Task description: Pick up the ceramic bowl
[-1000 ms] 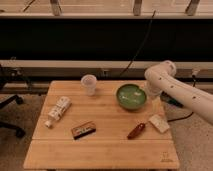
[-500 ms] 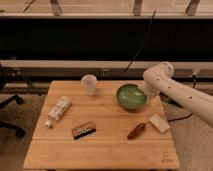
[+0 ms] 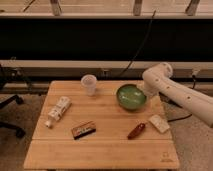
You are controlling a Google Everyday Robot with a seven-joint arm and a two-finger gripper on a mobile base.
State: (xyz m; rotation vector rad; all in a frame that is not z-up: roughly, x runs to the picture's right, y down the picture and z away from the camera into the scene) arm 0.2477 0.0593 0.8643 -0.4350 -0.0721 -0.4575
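The gripper (image 3: 148, 93) hangs at the right rim of the green ceramic bowl (image 3: 131, 96), jaws spread, holding nothing. The bowl sits on the wooden table (image 3: 100, 150)

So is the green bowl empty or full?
Empty: the ceramic bowl shows only bare green inside. The gripper is by its right rim.

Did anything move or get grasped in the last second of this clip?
The arm edged slightly left and down, bringing the gripper to the right rim of the ceramic bowl. Nothing was taken hold of or let go. The bowl, the clear cup and the small items on the table stayed where they were.
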